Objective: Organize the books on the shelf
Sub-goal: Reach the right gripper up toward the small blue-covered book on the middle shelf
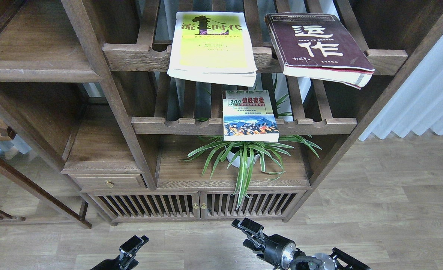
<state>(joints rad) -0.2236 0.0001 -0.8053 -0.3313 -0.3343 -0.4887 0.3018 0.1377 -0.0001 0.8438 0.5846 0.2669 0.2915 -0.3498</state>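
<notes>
Books untouched: yellow-green book (212,47), maroon book (319,45), "300" book (249,114) above both claws. Left claw (133,245), right claw (248,227): spread unclear. Next, I reach up.

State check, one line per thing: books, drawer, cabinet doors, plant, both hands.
Yellow-green book: flat on upper rack, overhanging.
Maroon book: flat on upper rack, overhanging.
"300" book: flat on lower rack, over plant.
Drawer: closed.
Cabinet doors: closed.
Plant: upright.
Left hand: empty.
Right hand: empty.

Three books (212,47) lie on slatted racks (244,125); both pincers low, apart.
</notes>
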